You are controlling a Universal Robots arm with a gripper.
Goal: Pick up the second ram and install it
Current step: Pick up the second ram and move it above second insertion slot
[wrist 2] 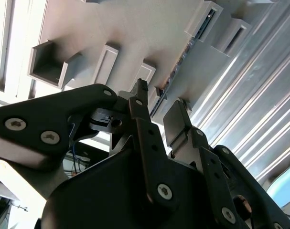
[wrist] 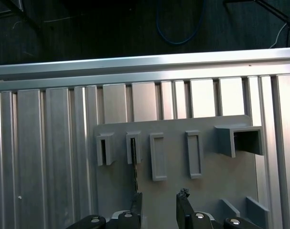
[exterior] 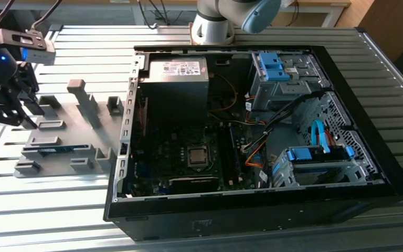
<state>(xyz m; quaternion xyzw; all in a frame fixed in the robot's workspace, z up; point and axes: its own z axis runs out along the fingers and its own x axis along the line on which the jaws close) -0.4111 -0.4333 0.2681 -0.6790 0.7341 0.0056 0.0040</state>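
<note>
Fingers [wrist: 136, 208] of the gripper [wrist: 159, 202] stand apart in both wrist views, with nothing held between them. The gripper hangs above the grey slotted tray [exterior: 82, 123], over the tray's end at the exterior view's left.

The second ram [exterior: 54, 150] sits on edge in 1 of the tray's slots, a thin blue-green stick. In the first wrist view it appears as a dark line [wrist: 134, 164] running toward 1 fingertip. The gap between ram and finger cannot be judged.

The tray lies on a ribbed metal table [exterior: 61, 210], just beside an open black computer case [exterior: 257, 210]. Inside the case, a grey power supply [exterior: 177, 84] carries a white label [exterior: 177, 68] whose print is too small to make out. A bare processor [exterior: 198, 155] sits on the board below it. No writing can be made out on the ram itself. The arm [exterior: 212, 23] has its base on the table beyond the case.
</note>
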